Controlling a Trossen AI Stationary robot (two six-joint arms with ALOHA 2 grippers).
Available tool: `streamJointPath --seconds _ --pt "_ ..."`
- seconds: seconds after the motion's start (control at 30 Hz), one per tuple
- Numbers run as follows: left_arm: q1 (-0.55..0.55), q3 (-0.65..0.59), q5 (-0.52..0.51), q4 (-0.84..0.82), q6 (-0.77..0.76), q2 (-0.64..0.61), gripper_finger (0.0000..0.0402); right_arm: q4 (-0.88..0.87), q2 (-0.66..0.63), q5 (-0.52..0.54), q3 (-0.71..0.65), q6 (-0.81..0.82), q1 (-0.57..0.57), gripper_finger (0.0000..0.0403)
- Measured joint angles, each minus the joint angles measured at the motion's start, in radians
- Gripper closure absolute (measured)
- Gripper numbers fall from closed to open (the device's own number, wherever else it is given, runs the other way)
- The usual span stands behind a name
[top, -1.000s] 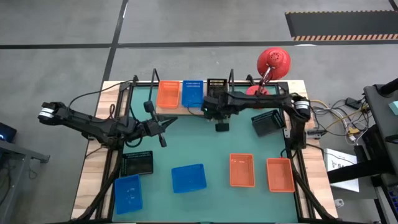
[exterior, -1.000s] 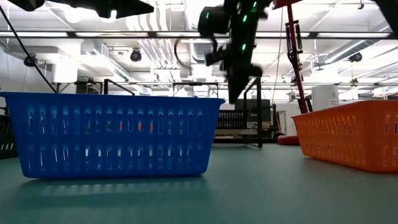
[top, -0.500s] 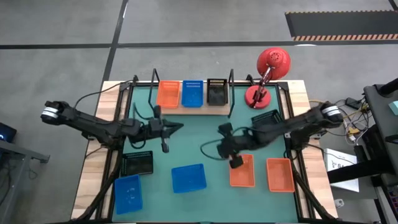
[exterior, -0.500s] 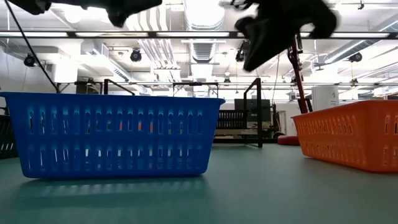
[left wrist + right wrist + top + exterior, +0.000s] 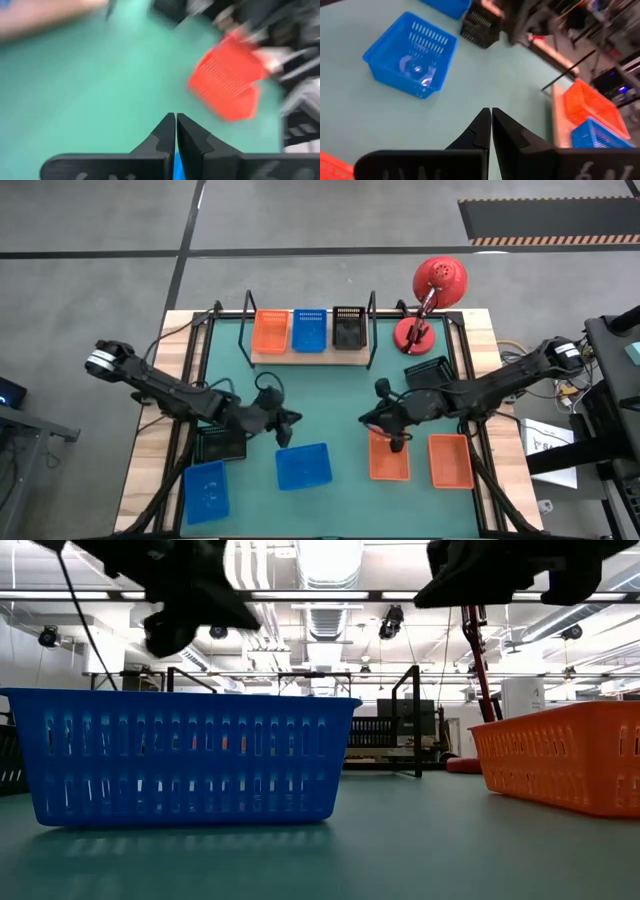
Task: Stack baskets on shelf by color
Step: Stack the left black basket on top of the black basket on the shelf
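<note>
The shelf (image 5: 310, 356) stands at the table's far edge with one orange basket (image 5: 271, 330), one blue basket (image 5: 310, 330) and one black basket (image 5: 349, 328) side by side on its board. On the mat lie two blue baskets (image 5: 303, 467) (image 5: 206, 490), two orange baskets (image 5: 388, 456) (image 5: 451, 460) and two black baskets (image 5: 220, 442) (image 5: 430, 376). My left gripper (image 5: 293, 421) (image 5: 175, 117) hovers shut just beyond the middle blue basket. My right gripper (image 5: 367, 420) (image 5: 491, 111) hovers shut at the far edge of the left orange basket.
A red desk lamp (image 5: 435, 285) stands at the far right corner, next to one black basket. In the low view the blue basket (image 5: 185, 755) and an orange basket (image 5: 565, 765) stand close to the camera, with bare mat between them. Black frame rails run along both table sides.
My right gripper has drawn back from the black basket on the shelf and swung toward the near edge, ending by the left orange basket. My left gripper has moved toward the near edge and a little right, toward the middle blue basket. The baskets have stayed in place.
</note>
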Motion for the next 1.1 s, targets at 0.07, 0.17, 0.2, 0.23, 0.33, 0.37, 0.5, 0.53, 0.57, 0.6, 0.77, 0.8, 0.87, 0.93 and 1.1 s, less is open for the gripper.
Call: streamJointPath --seconds 0.07,0.17,0.2,0.23,0.33,0.37,0.5,0.53,0.57,0.6,0.77,0.8,0.87,0.93,1.1 --pt "-0.01 0.083 0.036 -0.256 -0.178 0.038 0.0402 0.009 -0.037 -0.002 -0.023 -0.003 -0.007 0.0394" --pt "-0.02 0.241 0.156 -0.66 -0.419 0.113 0.0402 0.001 -0.084 -0.002 -0.039 -0.008 -0.009 0.0394" --pt "-0.024 0.295 0.201 -0.783 -0.473 0.143 0.0402 0.0 -0.096 -0.002 -0.042 -0.011 -0.009 0.0394" --pt "-0.026 0.345 0.24 -0.882 -0.51 0.176 0.0402 0.0 -0.106 -0.002 -0.043 -0.014 -0.009 0.0394" --pt "-0.032 0.457 0.336 -1.107 -0.567 0.266 0.0402 -0.019 -0.131 -0.002 -0.043 -0.017 -0.009 0.0394" --pt "-0.033 0.482 0.369 -1.151 -0.583 0.289 0.0402 -0.034 -0.137 -0.002 -0.043 -0.016 -0.009 0.0394" --pt "-0.038 0.512 0.472 -1.204 -0.614 0.329 0.0401 -0.109 -0.155 -0.002 -0.044 0.013 -0.009 0.0394" --pt "-0.044 0.504 0.476 -1.183 -0.614 0.329 0.04 -0.121 -0.159 -0.002 -0.044 0.018 -0.009 0.0394" --pt "-0.047 0.496 0.486 -1.168 -0.615 0.328 0.0397 -0.134 -0.163 -0.002 -0.044 0.024 -0.009 0.0394" --pt "-0.051 0.483 0.498 -1.154 -0.616 0.323 0.0392 -0.142 -0.166 -0.002 -0.044 0.029 -0.009 0.0394" --pt "-0.068 0.459 0.571 -1.151 -0.662 0.311 0.0343 -0.158 -0.172 -0.002 -0.044 0.036 -0.009 0.0394" --pt "-0.071 0.455 0.57 -1.152 -0.666 0.311 0.033 -0.163 -0.172 -0.002 -0.044 0.036 -0.009 0.0394" --pt "-0.073 0.444 0.569 -1.144 -0.679 0.31 0.0305 -0.17 -0.172 -0.002 -0.044 0.036 -0.009 0.0394" --pt "-0.074 0.415 0.566 -1.149 -0.713 0.311 0.0284 -0.171 -0.172 -0.002 -0.044 0.036 -0.009 0.0394" --pt "-0.074 0.342 0.551 -1.108 -0.727 0.311 0.0257 -0.185 -0.178 -0.002 -0.044 0.046 -0.009 0.0394"
